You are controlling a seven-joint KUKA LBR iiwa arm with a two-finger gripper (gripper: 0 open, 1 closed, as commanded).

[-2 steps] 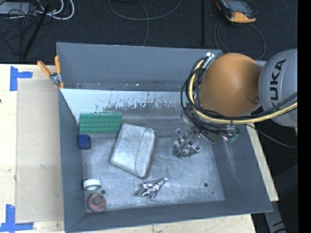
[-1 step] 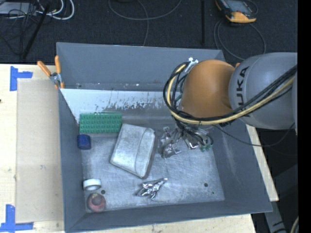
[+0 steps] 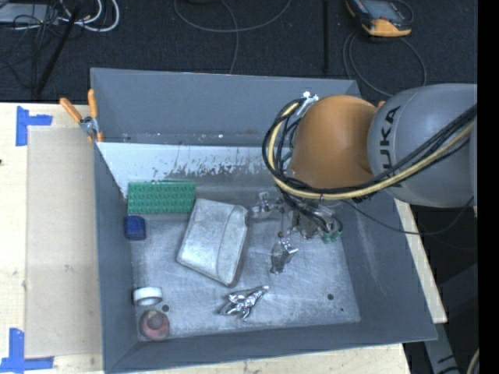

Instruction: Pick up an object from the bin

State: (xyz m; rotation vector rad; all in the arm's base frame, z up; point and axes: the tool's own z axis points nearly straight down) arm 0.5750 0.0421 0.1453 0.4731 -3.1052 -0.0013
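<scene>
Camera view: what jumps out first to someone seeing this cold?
The arm's orange wrist cover looms over the right half of the bin, with the gripper low down beside a grey hard-looking case at the middle of the floor. A green studded block stands out against the far left corner, with a small blue block just in front of it. A silvery crumpled thing lies near the front wall.

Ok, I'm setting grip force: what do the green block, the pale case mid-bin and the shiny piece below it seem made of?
Green block: likely hard plastic, matte, rows of studs.
Pale case: probably hard metal or plastic, smooth-faced with crisp edges.
Shiny piece: looks metallic or foil, bright glints.
</scene>
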